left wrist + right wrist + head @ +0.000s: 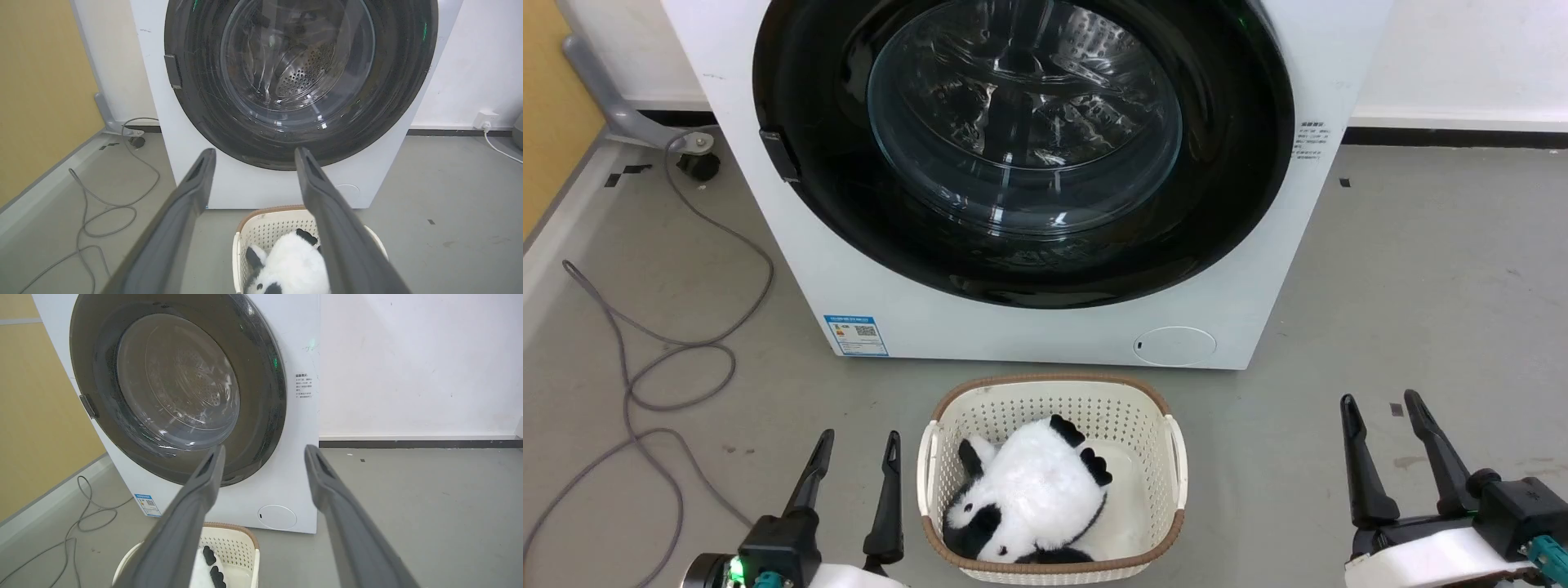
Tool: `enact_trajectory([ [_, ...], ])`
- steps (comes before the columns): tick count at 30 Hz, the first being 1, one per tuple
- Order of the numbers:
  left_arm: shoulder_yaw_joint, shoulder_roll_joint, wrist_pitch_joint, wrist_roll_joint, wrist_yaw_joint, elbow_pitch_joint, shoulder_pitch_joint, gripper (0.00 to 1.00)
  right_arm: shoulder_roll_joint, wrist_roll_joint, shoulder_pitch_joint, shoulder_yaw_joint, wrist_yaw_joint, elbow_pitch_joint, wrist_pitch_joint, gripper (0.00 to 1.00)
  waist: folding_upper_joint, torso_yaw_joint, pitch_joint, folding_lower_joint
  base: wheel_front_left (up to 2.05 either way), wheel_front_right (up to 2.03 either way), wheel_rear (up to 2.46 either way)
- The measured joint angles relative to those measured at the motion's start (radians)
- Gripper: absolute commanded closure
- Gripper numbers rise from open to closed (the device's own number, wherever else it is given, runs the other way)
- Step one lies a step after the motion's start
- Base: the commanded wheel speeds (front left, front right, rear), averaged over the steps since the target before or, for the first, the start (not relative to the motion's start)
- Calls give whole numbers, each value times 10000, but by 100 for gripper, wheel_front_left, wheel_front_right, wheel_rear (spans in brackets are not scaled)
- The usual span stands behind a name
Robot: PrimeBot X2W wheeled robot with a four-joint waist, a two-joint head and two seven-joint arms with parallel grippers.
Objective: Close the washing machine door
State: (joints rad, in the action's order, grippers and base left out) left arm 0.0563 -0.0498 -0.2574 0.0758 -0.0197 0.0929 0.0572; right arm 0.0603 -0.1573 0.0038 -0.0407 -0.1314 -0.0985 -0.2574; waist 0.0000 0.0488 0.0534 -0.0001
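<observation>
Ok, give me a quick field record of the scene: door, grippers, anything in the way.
door: washing machine door looks shut, flush against the washing machine
left gripper: open, empty, short of the machine
right gripper: open, empty, short of the machine
in front of machine: basket holding a panda plush
floor, left: loose grey cable

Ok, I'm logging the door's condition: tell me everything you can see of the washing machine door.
The door is a large round disc, glossy black, with a bulging clear glass window in its centre, through which the perforated steel drum shows. A small dark tab sits on its edge at the head view's left. It looks shut, lying flat against the front of the white washer and covering most of it. Nothing else touches it.
</observation>
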Motion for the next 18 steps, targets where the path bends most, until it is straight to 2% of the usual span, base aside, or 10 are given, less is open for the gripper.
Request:
enact_trajectory([
  [2, 2, 0, 0, 270, -4, -38, 1, 0, -10, 10, 2, -31, 0, 0, 0, 0, 0, 18, 3, 0, 0, 0, 0],
  [3, 2, 0, 0, 244, -4, -67, 1, 100, -13, 10, 2, -35, 0, 0, 0, 100, 0, 25, 11, 0, 0, 0, 0],
  [18, -31, 2, 209, 224, -6, -84, -3, 100, -12, 84, -14, 4, -2, 29, 196, 100, 0, -21, -40, 0, 0, 0, 0],
])
